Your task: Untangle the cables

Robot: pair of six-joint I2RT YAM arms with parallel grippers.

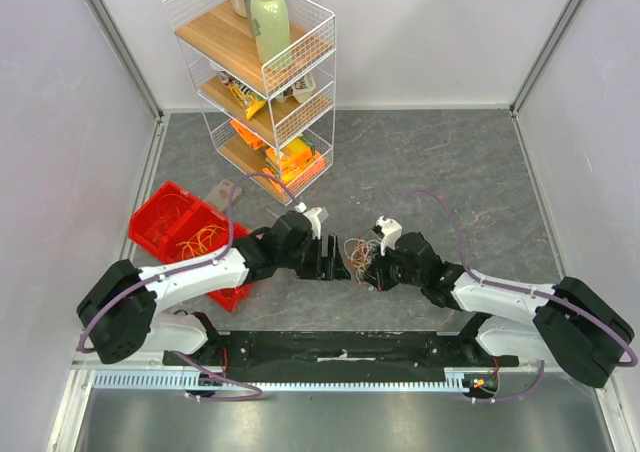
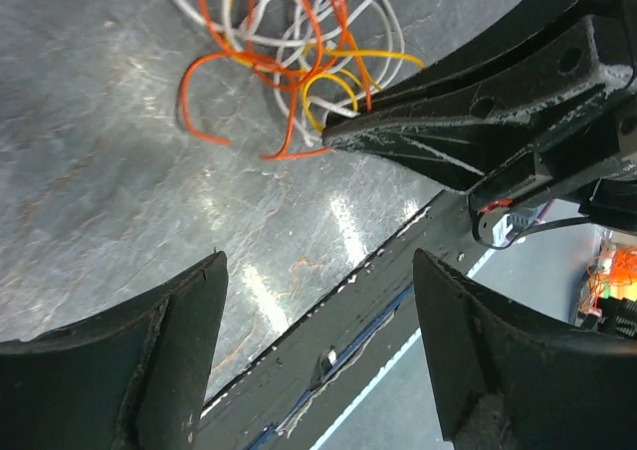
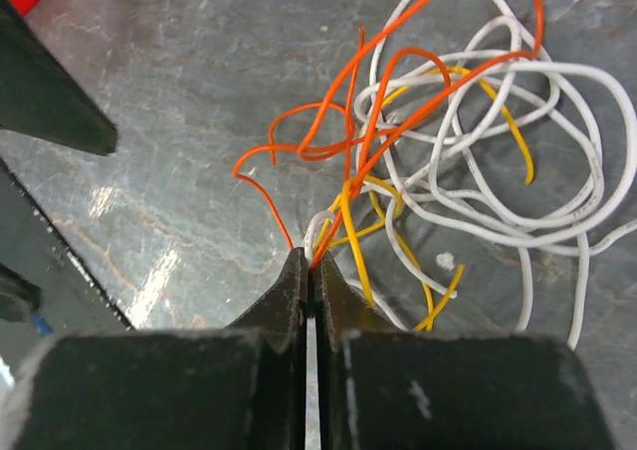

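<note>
Orange-white cables (image 3: 438,161) pinched by right hand (image 3: 311,266); left hand (image 2: 318,259) wide.

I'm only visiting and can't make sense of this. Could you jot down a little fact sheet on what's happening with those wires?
Work piece: tangle of thin orange, yellow and white cables, lying on the grey stone-patterned table
Right gripper: shut, pinching strands at the tangle's edge
Left gripper: open, empty, beside the tangle
Nearby: red plastic bin holding more wires

White arms (image 1: 197,276), black joints, purple cables (image 1: 430,192), black fingers (image 2: 169,360).
</note>
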